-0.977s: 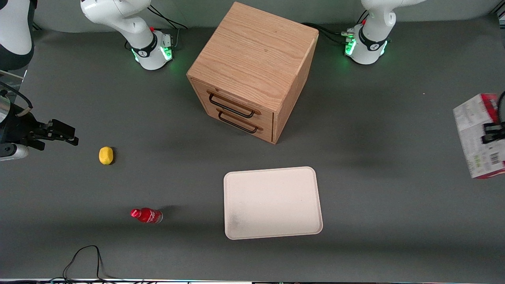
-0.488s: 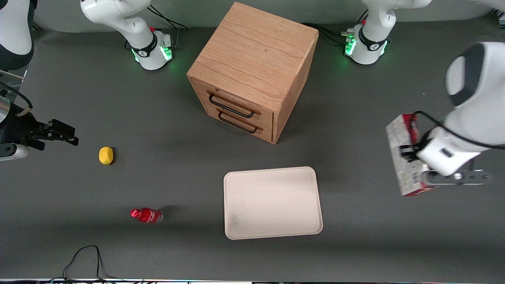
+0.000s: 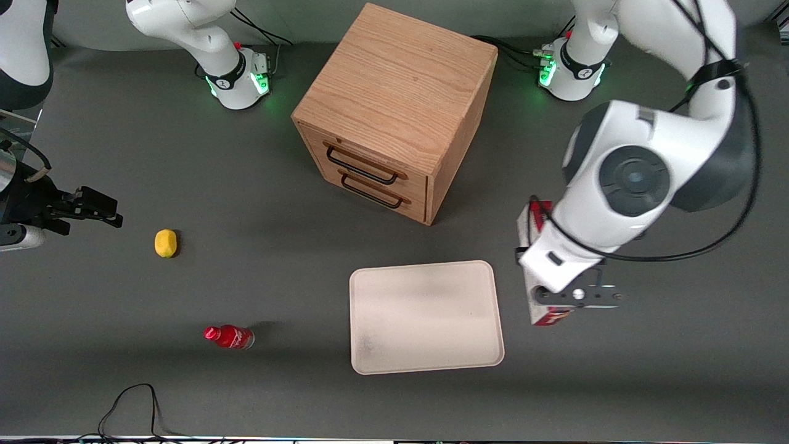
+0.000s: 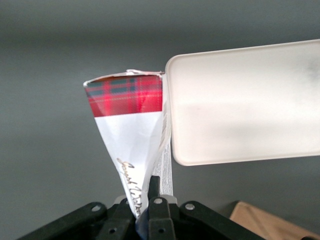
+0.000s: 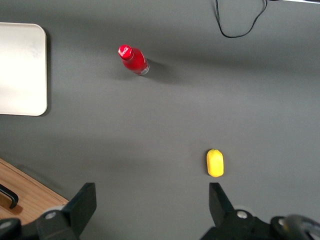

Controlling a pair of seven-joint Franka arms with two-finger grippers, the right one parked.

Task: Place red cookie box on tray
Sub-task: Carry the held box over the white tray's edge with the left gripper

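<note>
Gripper (image 4: 150, 192) — red cookie box (image 4: 131, 135) clamped — has swung in beside the tray (image 3: 425, 317).

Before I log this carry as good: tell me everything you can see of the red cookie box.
The red cookie box is a thin flat carton with a red tartan end, white panel with gold script, and printed side. The gripper is shut on its end, holding it in the air edge-on, beside the tray toward the working arm's end, not yet over it. Only the fingers touch it.
</note>
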